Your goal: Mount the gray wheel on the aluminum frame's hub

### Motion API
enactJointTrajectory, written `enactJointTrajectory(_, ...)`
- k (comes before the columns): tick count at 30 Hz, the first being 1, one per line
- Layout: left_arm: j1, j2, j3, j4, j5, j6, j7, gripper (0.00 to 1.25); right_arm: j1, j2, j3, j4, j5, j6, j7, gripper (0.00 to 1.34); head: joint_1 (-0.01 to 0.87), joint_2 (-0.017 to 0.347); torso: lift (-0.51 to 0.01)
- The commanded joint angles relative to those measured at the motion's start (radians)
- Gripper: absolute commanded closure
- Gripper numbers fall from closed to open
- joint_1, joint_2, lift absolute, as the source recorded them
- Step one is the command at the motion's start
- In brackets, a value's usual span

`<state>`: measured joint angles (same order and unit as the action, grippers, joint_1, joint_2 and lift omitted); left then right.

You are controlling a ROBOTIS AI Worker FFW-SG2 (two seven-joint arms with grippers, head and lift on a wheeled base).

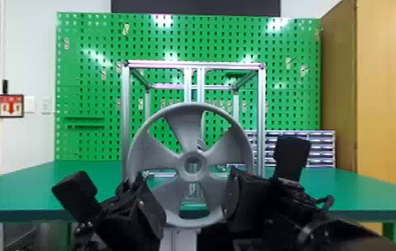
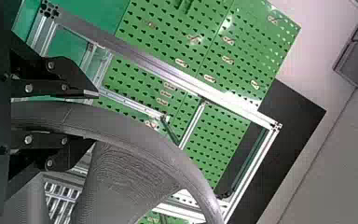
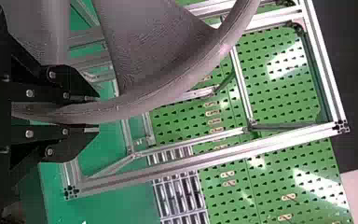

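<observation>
Wheel (image 1: 187,133) is raised, pinched by left gripper (image 2: 95,116) and right gripper (image 3: 98,114) alike. Mounting it on the frame (image 1: 126,116) apparently remains.

Shows gray wheel (image 1: 185,154) upright, five-spoked, held low on rim by left gripper (image 1: 152,208) at left and right gripper (image 1: 231,197) at right. Includes aluminum frame (image 1: 193,64) behind wheel, standing on green table (image 1: 30,190). Places green pegboard (image 1: 86,76) beyond frame, with drawer unit (image 1: 321,148) at lower right and wooden cabinet (image 1: 390,83) at far right.
</observation>
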<state>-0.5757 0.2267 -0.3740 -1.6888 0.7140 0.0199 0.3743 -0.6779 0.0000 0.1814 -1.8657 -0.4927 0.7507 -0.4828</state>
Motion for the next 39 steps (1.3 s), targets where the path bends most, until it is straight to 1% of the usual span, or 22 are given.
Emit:
enactJointTrajectory(1, -0.015, -0.004, -0.003, 0.015, 0.001, 0.000, 0.000, 0.91, -0.012, 0.001, -0.005, 0.013, 0.002, -0.002, 0.000, 1.08, -0.005, 0.006, -0.499)
enactJointTrajectory(16, -0.081, -0.015, -0.022, 0.063, -0.018, 0.006, 0.000, 0.91, -0.062, 0.001, -0.010, 0.062, -0.014, -0.002, 0.000, 1.07, -0.005, 0.006, -0.499)
enactJointTrajectory(21, -0.093, -0.018, -0.019, 0.083, -0.018, 0.008, 0.000, 0.91, -0.071, 0.001, -0.011, 0.074, -0.015, -0.002, 0.000, 1.07, -0.005, 0.006, -0.499)
enactJointTrajectory(29, -0.113, -0.024, -0.017, 0.123, -0.018, 0.006, -0.002, 0.91, -0.097, 0.001, -0.014, 0.117, -0.020, -0.010, 0.001, 1.07, -0.005, 0.006, -0.499)
enactJointTrajectory(33, -0.128, -0.030, -0.014, 0.149, -0.011, 0.006, -0.020, 0.91, -0.104, 0.001, -0.013, 0.128, -0.015, -0.013, 0.001, 1.07, -0.005, 0.006, -0.499)
enactJointTrajectory(39, -0.142, -0.035, -0.017, 0.167, -0.016, 0.005, -0.020, 0.91, -0.114, 0.001, -0.014, 0.143, -0.015, -0.019, 0.001, 1.07, -0.005, 0.006, -0.499)
